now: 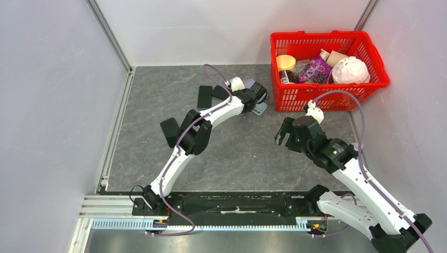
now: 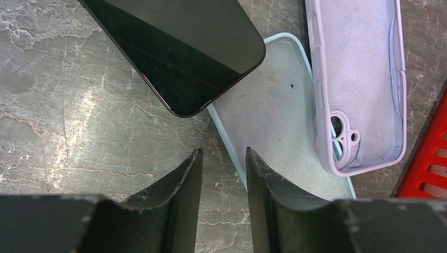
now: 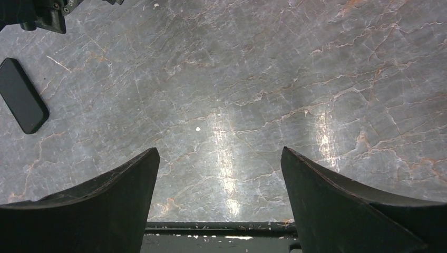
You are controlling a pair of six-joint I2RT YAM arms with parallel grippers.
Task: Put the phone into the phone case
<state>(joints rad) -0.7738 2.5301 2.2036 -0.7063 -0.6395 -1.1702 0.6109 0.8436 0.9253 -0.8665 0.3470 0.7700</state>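
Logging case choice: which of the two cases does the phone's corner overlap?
The pale blue-green case: the black phone overlaps its edge. The lilac case with the camera cut-out lies apart from the phone.

Phone [image 2: 174, 52] partly out of view

Place: robot lab cell
Walls: white panels [image 1: 47, 95] on aluminium struts [image 1: 112, 38], left of the left pincer [image 2: 224, 154]
Base: mounting rail [image 1: 237, 202], on the near side of it
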